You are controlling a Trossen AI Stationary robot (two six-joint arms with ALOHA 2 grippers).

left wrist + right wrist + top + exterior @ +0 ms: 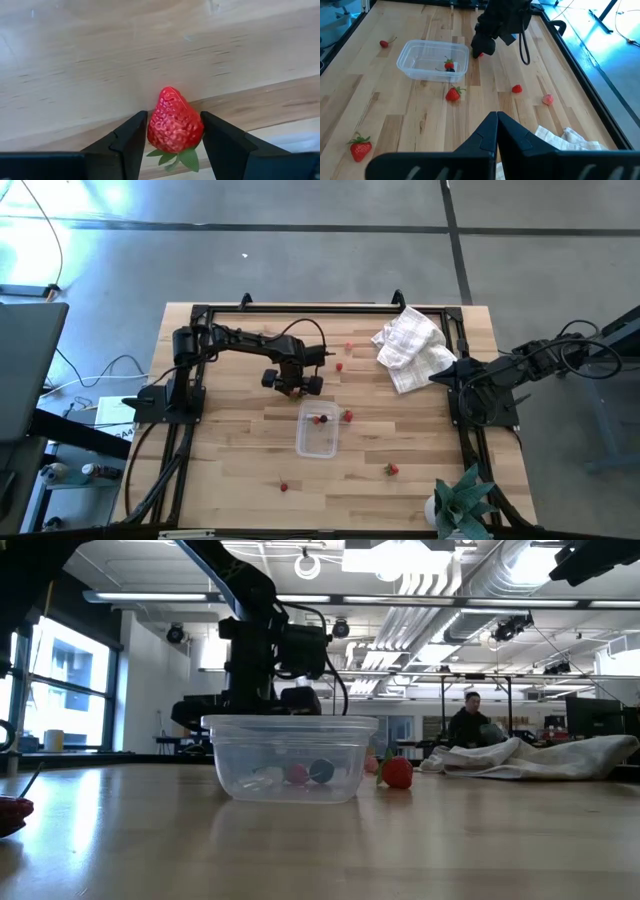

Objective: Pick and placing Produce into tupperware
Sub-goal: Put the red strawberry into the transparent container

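My left gripper (pixel 292 387) stands just beyond the far short end of the clear tupperware (pixel 317 442), shut on a red strawberry (pixel 175 125). In the right wrist view it (pixel 482 47) is low over the wood beside the tupperware (pixel 420 65). Inside the tupperware lie a red piece (pixel 449 63) and a darker one. Other berries rest on the wood: one by the tupperware's right wall (pixel 347 416), two farther off (pixel 339 366), two near the front (pixel 391 469). My right gripper (pixel 496 120) waits shut at the right side. My left gripper pinches the strawberry between its two fingers (pixel 131 142), one on each side of its broad middle (pixel 157 131). It comes from above, pointing down. The green leaves (pixel 181 158) face back into the gripper and the red tip points away. Whether it is off the wood I cannot tell.
A crumpled white checked cloth (pixel 410 345) lies at the far right, next to the right arm. A potted plant (pixel 462 500) stands at the near right corner. Black frame rails (pixel 462 430) run along the table's sides. A person (pixel 468 725) sits in the room beyond.
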